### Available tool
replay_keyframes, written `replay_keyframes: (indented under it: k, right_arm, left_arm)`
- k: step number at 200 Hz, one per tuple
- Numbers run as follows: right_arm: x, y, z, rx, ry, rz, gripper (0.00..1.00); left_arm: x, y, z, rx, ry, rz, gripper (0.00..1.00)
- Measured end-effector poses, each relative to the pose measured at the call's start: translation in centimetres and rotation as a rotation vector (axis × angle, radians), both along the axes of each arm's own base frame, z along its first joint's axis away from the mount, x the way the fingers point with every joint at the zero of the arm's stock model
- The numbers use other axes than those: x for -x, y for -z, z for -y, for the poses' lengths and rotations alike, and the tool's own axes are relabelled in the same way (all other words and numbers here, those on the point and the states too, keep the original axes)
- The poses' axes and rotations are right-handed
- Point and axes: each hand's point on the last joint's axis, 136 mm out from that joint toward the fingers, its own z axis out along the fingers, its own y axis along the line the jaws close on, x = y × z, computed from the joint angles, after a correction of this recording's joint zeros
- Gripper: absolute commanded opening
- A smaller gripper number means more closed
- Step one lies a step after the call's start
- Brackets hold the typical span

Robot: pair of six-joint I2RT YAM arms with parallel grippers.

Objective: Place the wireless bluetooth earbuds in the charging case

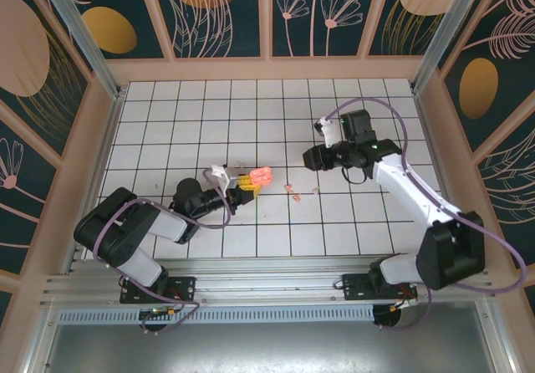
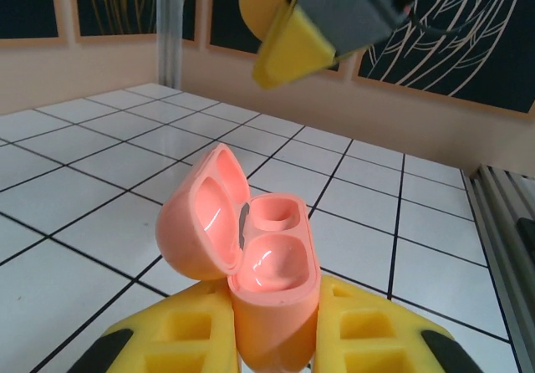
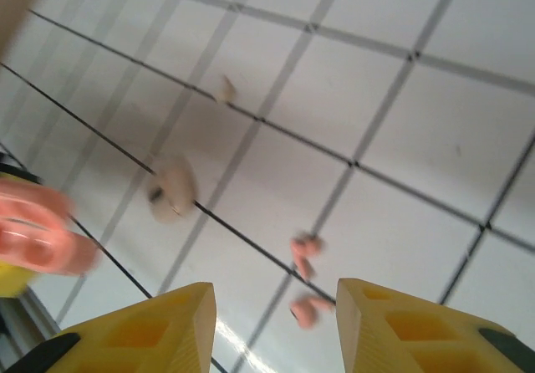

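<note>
Currently the job sits at the pick-up step: nothing is in the case yet. The left claw [image 1: 241,186] is clamped on the pink case [image 2: 269,264] and holds it upright with its lid tipped open. Both wells inside look empty. The right claw [image 3: 276,323] hangs over the tiled table [image 1: 251,114] with its fingers partly open and nothing between them. Just ahead of those fingers lie the pink earbuds [image 3: 305,252]. In the overhead view they rest on the tiles a little to the right of the held case, close together but apart from it.

As I judge it, the next move calls for the right claw to drop onto one pink earbud and pinch it across its small rounded body. It would then carry the earbud to the open case and seat it in a well. The pieces are tiny, so the aim must be fine, and the left claw should hold the case steady.

Counted:
- one pink case
- two pink earbuds
- two pale pieces [image 3: 171,191] farther off, the nearer one too blurred to tell whether it is an earbud
- two claws
</note>
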Motion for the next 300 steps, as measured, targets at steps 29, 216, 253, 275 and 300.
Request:
replay_keyframes:
  k: [29, 216, 253, 275, 300]
  right_arm:
    - [-0.6, 3.6, -0.1, 0.114, 0.012, -0.127, 0.43]
    - [0.5, 14.0, -5.7, 0.423, -0.063, -0.385, 0.44]
    - [0.0, 14.1, -5.9, 0.424, -0.047, -0.384, 0.44]
    - [0.0, 14.3, -5.9, 0.428, -0.046, -0.389, 0.44]
    - [0.2, 14.8, -5.9, 0.44, -0.045, -0.398, 0.44]
  left_arm:
    - [0.1, 0.7, -1.4, 0.003, -0.043, -0.016, 0.12]
    - [0.3, 1.2, -4.1, 0.017, -0.137, -0.051, 0.12]
    - [0.3, 1.3, -4.1, 0.015, -0.137, -0.054, 0.12]
    - [0.3, 1.3, -4.1, 0.013, -0.138, -0.056, 0.11]
    - [0.3, 1.2, -4.2, 0.015, -0.138, -0.054, 0.11]
